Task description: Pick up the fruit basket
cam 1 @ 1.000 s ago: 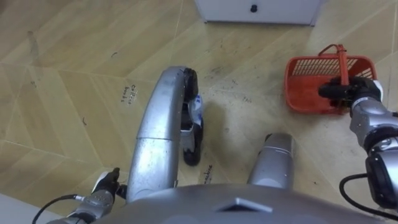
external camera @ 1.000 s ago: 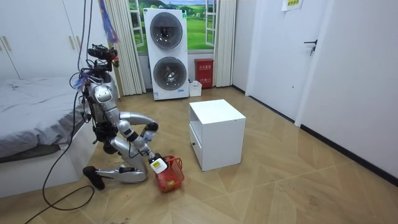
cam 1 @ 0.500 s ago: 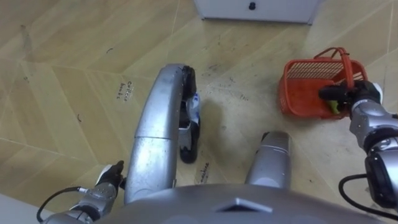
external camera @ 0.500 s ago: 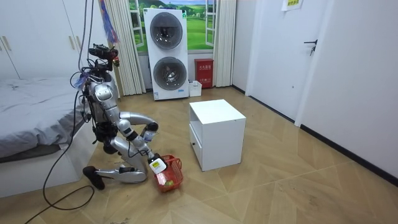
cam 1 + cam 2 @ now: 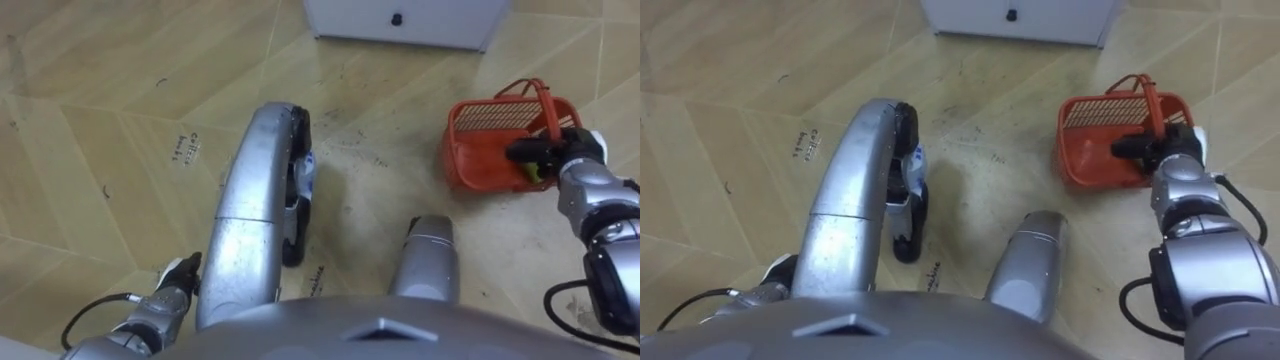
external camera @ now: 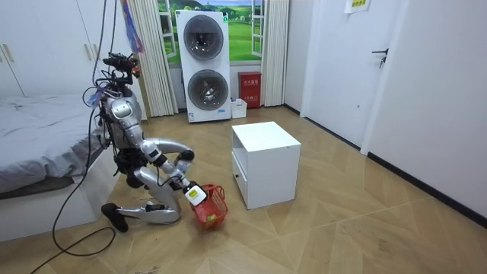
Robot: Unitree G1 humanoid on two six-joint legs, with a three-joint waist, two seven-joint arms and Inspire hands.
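Observation:
A red plastic fruit basket point(image 5: 482, 140) with a red handle hangs tilted just above the wooden floor on my right, also seen from the room point(image 6: 212, 205). My right hand point(image 5: 546, 152) is shut on its handle, at the basket's right side point(image 5: 1145, 148). A yellow-green fruit point(image 5: 533, 171) shows inside, next to the hand. My left hand point(image 5: 172, 291) hangs low at my left side, close to the floor. I kneel on the floor between the bed and the white cabinet.
A white cabinet point(image 5: 400, 18) stands just ahead of the basket, seen from the room as a cube with a drawer point(image 6: 265, 164). A bed point(image 6: 38, 152) lies behind me. Stacked washing machines point(image 6: 205, 65) stand at the far wall. Open floor lies to the room view's right.
The basket is about where it was, and my right hand has now shut on its handle. My torso has risen a little and the eye view has shifted.

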